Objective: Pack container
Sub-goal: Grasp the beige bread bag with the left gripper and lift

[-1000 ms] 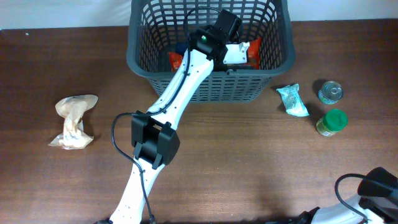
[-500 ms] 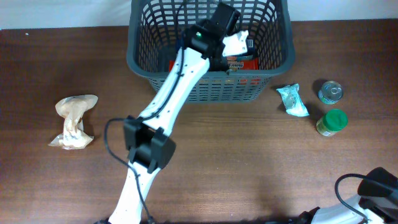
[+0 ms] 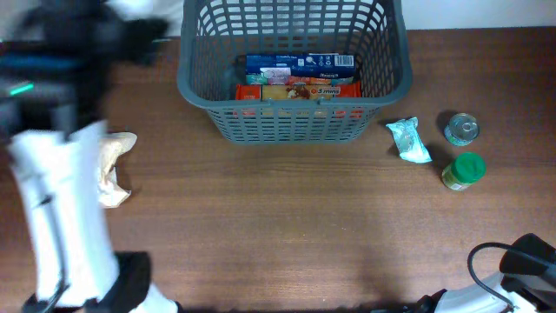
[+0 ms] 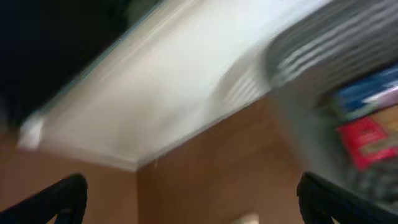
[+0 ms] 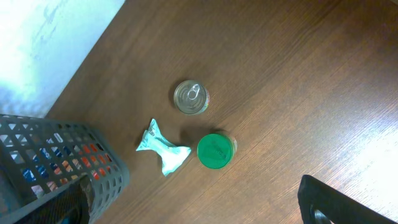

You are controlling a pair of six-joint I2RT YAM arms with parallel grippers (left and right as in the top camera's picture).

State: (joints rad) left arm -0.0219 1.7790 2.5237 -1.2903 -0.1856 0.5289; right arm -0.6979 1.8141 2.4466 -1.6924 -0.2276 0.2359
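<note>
The overhead view is taking in part of the wooden table (image 3: 287,226). The container (image 3: 295,129), a dark grey lattice basket, is sitting at the far edge near the middle. Two boxes are lying inside it: a blue box (image 3: 300,62) on the far side and a red box (image 3: 300,88) just nearer, side by side and touching.

To the right of the basket three things are standing on the table. One is a pale green wrapped packet (image 3: 408,141), one a tin can (image 3: 461,129), and one a green-lidded jar (image 3: 463,170). One crumpled tan bag (image 3: 120,148) is lying at the left, and the left arm (image 3: 56,200) is partly covering it. That arm is showing only as a tall white and black smear, so its fingers cannot be read from above. Of the right arm (image 3: 521,261) only a white and dark part is showing at the near right corner.

The left wrist view, heavily blurred, is showing what the overhead cannot. The left gripper (image 4: 193,205) is holding its two dark fingers far apart at the lower corners, with nothing between them. The basket, with both boxes in it, is streaking past on the right.

The right wrist view is looking down on the can, packet and jar, with a corner of the basket at the lower left. The right gripper (image 5: 196,202) is likewise spread wide and gripping nothing.
</note>
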